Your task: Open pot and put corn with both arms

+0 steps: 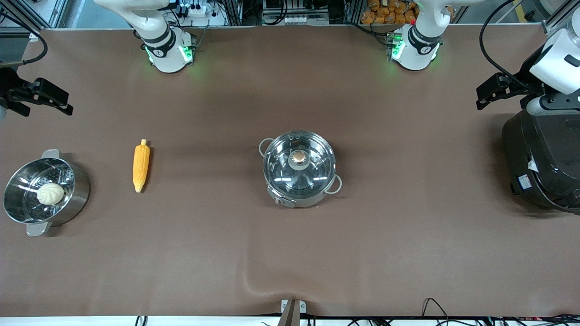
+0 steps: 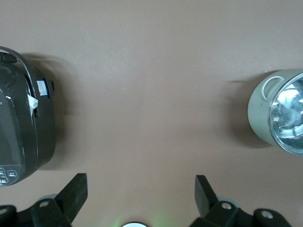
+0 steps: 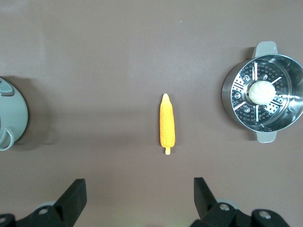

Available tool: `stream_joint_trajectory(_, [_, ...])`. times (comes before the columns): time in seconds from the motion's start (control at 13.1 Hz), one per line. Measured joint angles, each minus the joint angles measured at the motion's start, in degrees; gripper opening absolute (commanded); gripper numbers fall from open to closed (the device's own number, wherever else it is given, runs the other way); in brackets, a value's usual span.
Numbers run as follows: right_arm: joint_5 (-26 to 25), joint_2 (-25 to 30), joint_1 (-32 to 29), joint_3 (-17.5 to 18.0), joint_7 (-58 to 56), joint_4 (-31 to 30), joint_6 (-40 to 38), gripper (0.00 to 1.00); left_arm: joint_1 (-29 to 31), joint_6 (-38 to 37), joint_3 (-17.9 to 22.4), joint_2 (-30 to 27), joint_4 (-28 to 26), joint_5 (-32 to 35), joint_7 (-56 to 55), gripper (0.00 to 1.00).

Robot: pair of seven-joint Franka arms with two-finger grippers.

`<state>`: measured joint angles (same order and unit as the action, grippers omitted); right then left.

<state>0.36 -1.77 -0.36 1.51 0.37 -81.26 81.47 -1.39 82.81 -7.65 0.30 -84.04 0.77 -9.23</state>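
Observation:
The shallow steel pot [image 1: 297, 199] stands mid-table with its glass lid [image 1: 315, 174] on and the copper knob [image 1: 298, 157] on top. The corn [image 1: 141, 165] lies flat toward the right arm's end of the table, between the pot and the steamer. My right gripper [image 1: 68, 105] hangs open and empty in the air over the right arm's end of the table. Its wrist view shows the corn [image 3: 166, 127] and the open fingers [image 3: 75, 194]. My left gripper [image 1: 479, 98] hangs open and empty beside the rice cooker. Its wrist view shows the pot's side [image 2: 259, 109].
A taller steel steamer pot [image 1: 84, 183] with a pale bun [image 1: 50, 194] on its insert stands at the right arm's end, also in the right wrist view [image 3: 227, 97]. A big black rice cooker [image 1: 541, 163] stands at the left arm's end, also in the left wrist view [image 2: 19, 127].

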Motion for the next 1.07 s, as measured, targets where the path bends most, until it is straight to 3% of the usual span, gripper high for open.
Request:
stream_joint_trajectory(0.69, [0.0, -0.06, 0.06, 0.0, 0.21, 0.0, 0.26, 1.0, -1.07, 1.23, -1.14, 2.25, 0.74, -0.48, 0.0, 1.0])
stream_joint_trajectory(1.07, [0.0, -0.62, 0.2, 0.04, 0.23, -0.01, 1.22, 1.0, -12.3, 6.6, -2.98, 8.64, 1.98, -0.55, -16.49, 1.0])
